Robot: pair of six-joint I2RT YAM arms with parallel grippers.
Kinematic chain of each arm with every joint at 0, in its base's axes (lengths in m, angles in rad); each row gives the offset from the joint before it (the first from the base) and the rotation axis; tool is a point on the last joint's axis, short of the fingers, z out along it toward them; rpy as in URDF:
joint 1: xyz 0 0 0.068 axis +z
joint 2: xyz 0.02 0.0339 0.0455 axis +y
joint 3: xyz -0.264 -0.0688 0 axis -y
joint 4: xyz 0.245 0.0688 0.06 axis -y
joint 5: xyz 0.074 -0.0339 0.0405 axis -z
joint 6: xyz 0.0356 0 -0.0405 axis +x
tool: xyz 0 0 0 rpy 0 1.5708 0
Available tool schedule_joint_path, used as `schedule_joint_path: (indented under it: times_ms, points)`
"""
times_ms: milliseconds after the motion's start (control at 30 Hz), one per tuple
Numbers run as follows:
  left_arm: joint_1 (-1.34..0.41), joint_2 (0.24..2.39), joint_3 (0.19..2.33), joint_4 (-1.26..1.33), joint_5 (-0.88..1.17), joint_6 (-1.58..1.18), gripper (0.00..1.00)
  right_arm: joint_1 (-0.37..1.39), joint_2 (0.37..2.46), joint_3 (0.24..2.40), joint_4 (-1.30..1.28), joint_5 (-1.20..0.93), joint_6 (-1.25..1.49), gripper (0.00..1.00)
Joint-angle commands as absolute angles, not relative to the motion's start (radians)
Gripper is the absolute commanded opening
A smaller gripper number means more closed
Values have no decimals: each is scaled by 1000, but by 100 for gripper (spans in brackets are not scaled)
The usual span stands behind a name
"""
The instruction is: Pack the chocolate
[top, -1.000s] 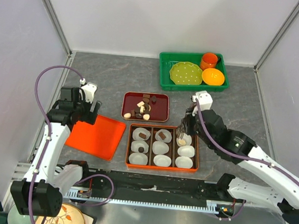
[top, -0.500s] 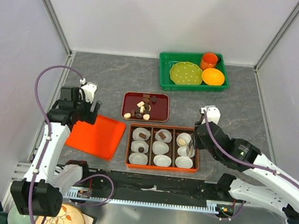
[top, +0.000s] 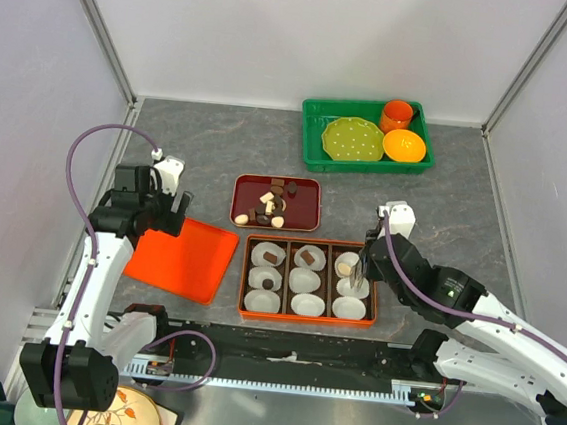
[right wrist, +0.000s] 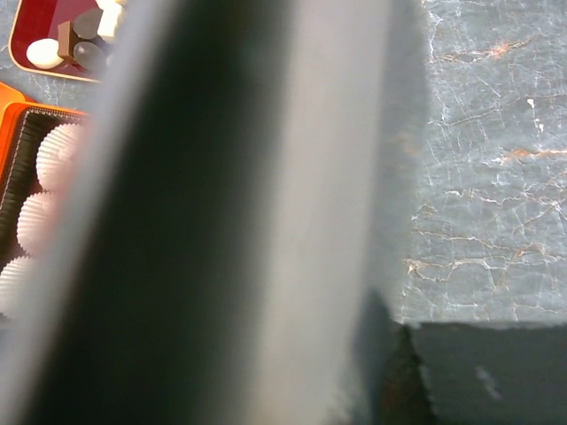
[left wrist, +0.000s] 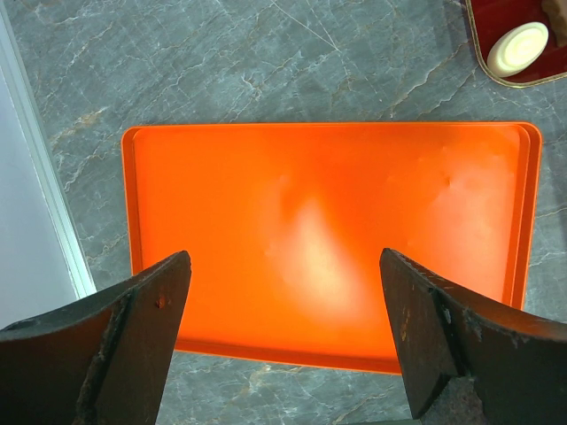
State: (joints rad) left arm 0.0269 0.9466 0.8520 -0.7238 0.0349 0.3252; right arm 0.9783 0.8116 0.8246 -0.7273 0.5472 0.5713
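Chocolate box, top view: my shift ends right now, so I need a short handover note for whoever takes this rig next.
Left end effector: open, empty, above the flat orange tray.
Right end effector: over the right column of the orange box. Its wrist view is blocked, so I cannot tell whether it is open or shut.
Done: four of the nine paper cups are filled, three with brown chocolates and one with a cream one.
Left: five cups look empty. The loose chocolates lie in the dark red tray.
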Motion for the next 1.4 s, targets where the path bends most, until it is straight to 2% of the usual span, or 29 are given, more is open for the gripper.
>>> schedule_joint_path:
  times_ms: [0,167,333,633,667,767,1033,1100,1200,1367]
  points:
    - [34,950,881,-710,44,347,94,982,798,813,-672,565,561,38]
    - [32,953,877,-709,46,344,94,982,790,828,-673,577,549,46]
    - [34,945,879,-707,44,344,94,982,782,854,-673,572,538,47]
    - [32,942,877,-710,48,341,94,982,805,1009,-502,537,370,36]
    - [34,940,877,-710,48,339,95,982,816,1015,-468,535,347,32]
    - [35,937,876,-712,48,339,95,982,876,1014,-312,535,263,27]
    - [35,933,873,-712,46,337,96,982,1213,1009,171,555,94,25]
    - [34,934,871,-710,48,336,96,980,1311,1011,298,581,46,17]
    - [34,933,867,-710,52,336,96,977,1434,1026,403,607,15,15]
    - [32,933,854,-704,52,342,96,953,1612,1130,420,595,28,15]
